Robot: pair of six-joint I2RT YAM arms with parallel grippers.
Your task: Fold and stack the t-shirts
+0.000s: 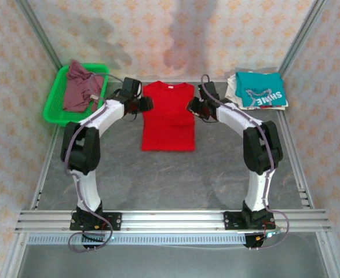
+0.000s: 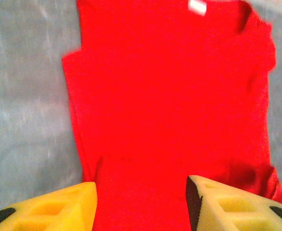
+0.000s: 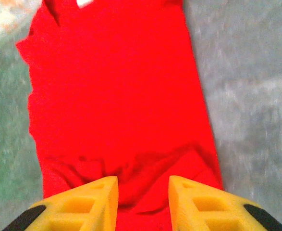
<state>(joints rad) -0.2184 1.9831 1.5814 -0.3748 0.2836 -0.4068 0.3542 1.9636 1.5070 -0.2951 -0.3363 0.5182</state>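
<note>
Your left gripper (image 2: 141, 192) is hanging half open over one side edge of the red t-shirt (image 1: 168, 119) and your right gripper (image 3: 143, 192), gaping narrower, over the other, probably flanking it for a fold. The shirt is lying flat mid-table. The teal t-shirt (image 1: 261, 90) is topping the far-right stack, and the mauve t-shirt (image 1: 80, 87) is waiting in the green basket (image 1: 54, 113).

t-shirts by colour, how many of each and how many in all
red t-shirt: 1
teal t-shirt: 1
whitish t-shirt, under the teal one: 1 that I can make out
mauve t-shirt: 1
total: 4
</note>
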